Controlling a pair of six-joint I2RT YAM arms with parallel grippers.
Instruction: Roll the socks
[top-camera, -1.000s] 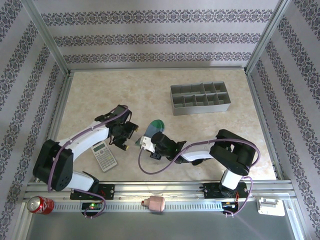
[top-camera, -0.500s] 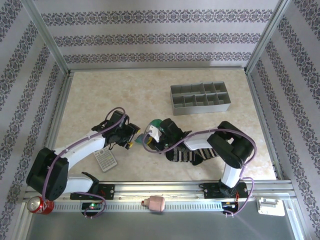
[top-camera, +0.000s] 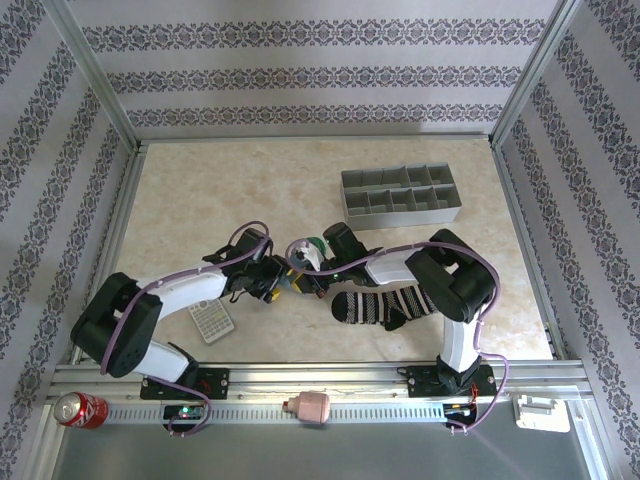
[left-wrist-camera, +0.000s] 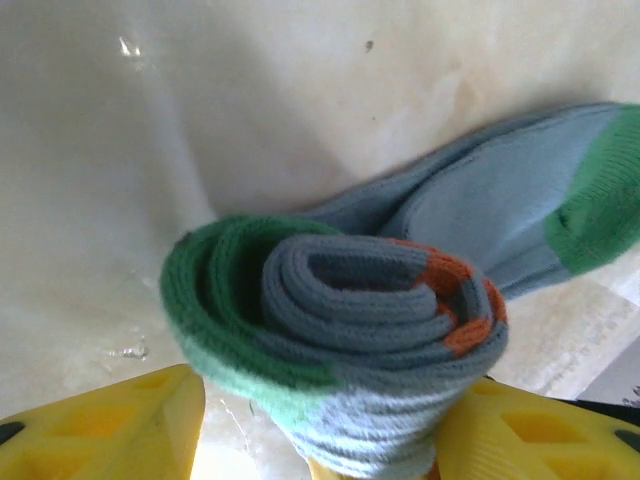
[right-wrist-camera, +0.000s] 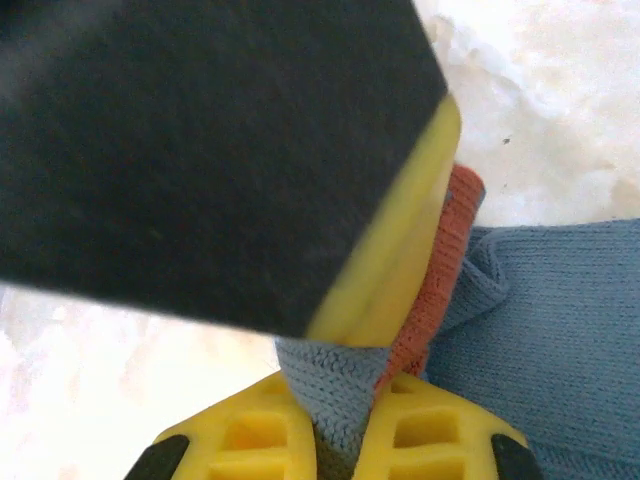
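Two tools share the blue sock: the right tool pinches its cuff to anchor the roll, while the left tool straddles it, clamped or not I cannot tell.

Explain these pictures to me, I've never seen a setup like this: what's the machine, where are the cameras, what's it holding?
These are two robot arms bolted at the near edge of a table. One picture looks down from above; the other two come from a camera on each wrist, with that arm's yellow fingers at the bottom. On the table lie a blue-grey sock, a black-and-white striped sock, a calculator and a grey compartment tray. The right tool is shut, pinching the blue-grey sock near an orange band. The sock's rolled end sits between the fingers of the left tool; whether they squeeze it is unclear.
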